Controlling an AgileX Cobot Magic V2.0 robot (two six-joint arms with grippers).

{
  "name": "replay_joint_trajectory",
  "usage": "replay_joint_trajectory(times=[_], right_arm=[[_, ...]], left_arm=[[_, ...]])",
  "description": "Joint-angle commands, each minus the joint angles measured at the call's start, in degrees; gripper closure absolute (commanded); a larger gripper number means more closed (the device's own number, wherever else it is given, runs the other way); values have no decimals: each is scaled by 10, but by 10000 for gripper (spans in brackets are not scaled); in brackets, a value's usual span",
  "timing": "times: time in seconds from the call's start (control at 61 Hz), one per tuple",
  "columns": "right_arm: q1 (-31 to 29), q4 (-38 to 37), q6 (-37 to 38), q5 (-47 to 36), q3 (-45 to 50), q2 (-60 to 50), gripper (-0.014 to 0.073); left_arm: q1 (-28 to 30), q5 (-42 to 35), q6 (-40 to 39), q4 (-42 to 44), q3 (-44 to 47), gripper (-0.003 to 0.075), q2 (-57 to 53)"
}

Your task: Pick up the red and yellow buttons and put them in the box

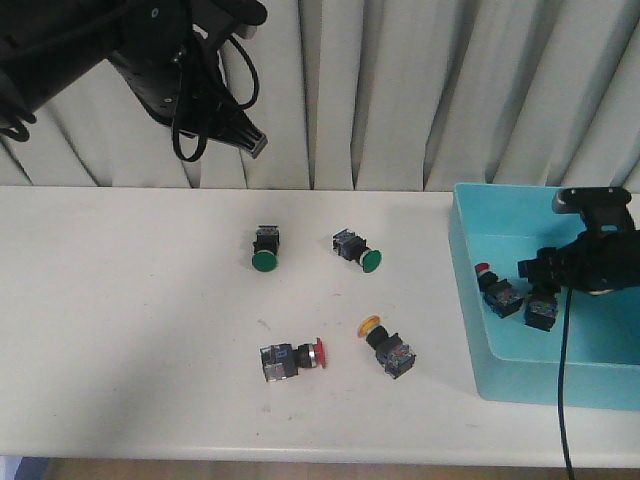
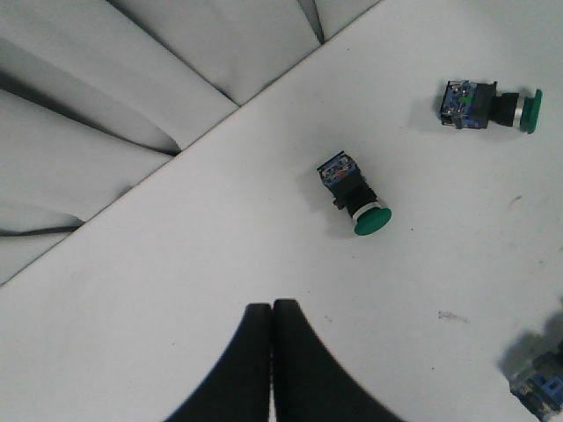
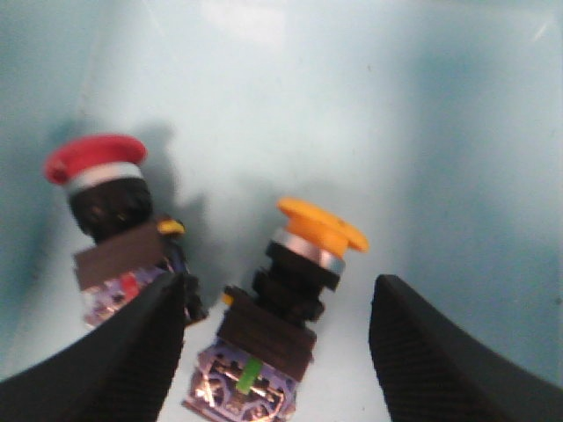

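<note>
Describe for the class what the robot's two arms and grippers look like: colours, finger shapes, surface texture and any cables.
Both arms are black. The left arm is bulky, with looped black cables and a small grey tip. The left gripper has smooth, curved black fingers. The right gripper has broad black fingers with finely dimpled pads. A black cable hangs from the right arm.

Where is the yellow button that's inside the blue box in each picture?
Front view: the yellow button lies in the box below the right gripper; its cap is hidden.
Left wrist view: not in it.
Right wrist view: yellow button is between the open fingers, on the box floor.
Shared landmark: the red button lying right beside it.
</note>
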Motion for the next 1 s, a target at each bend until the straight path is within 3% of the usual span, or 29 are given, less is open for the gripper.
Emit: replay_joint_trajectory(times=[0.0, 0.509, 0.623, 0.804, 0.984], right_arm=[[-3, 0, -4, 7, -32, -74, 125], [-3, 67, -3, 74, -55, -452, 153], [-3, 67, 1, 98, -55, -509, 251], [46, 50, 4, 137, -55, -544, 608], [92, 48, -4, 96, -55, -545, 601]], left_arm=[[-1, -32, -6, 12, -13, 726, -27], [-1, -42, -36, 12, -13, 726, -28], [-1, -42, -36, 12, -13, 726, -29], [-1, -41, -36, -3, -13, 726, -38], [-1, -42, -35, -2, -13, 726, -44]])
